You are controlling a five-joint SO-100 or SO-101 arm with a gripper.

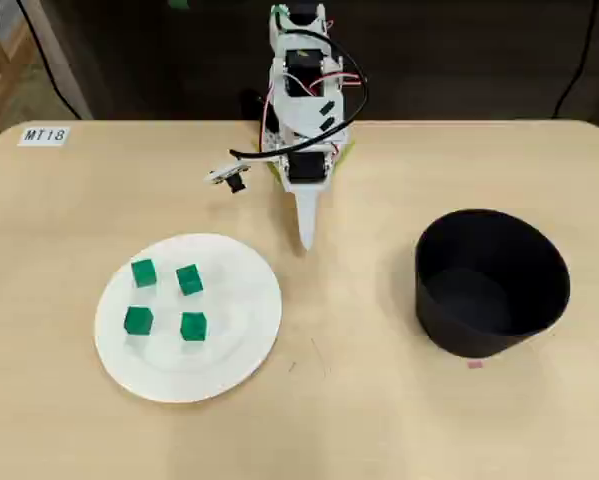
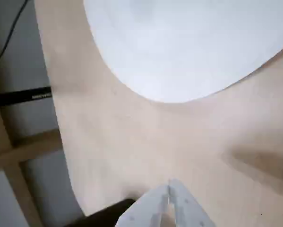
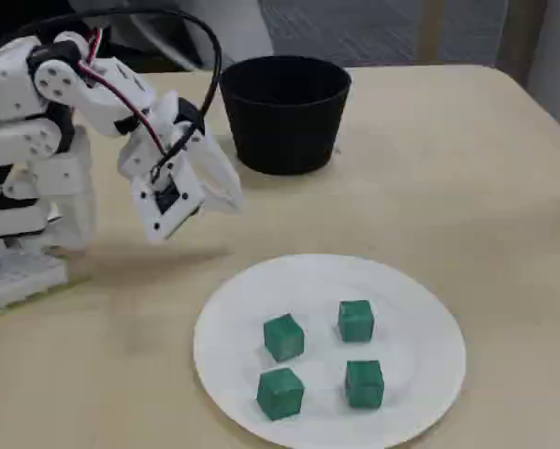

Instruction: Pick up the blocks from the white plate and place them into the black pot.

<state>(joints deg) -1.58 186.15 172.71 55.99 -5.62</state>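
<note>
Several small green blocks (image 1: 189, 280) (image 3: 284, 337) lie apart from one another on the white plate (image 1: 244, 300) (image 3: 410, 327). The black pot (image 1: 491, 282) (image 3: 284, 112) stands upright; nothing shows inside it in the overhead view. My gripper (image 1: 306, 243) (image 3: 233, 198) is shut with nothing in it. It hangs above bare table between plate and pot, just beyond the plate's far rim in the overhead view. In the wrist view the closed fingertips (image 2: 176, 189) point toward the plate (image 2: 188, 42), and no blocks show there.
The arm's white base (image 3: 18, 271) stands at the table's back edge in the overhead view. A paper label (image 1: 45, 135) sits at the back left corner. In the wrist view the table edge (image 2: 51, 109) runs down the left.
</note>
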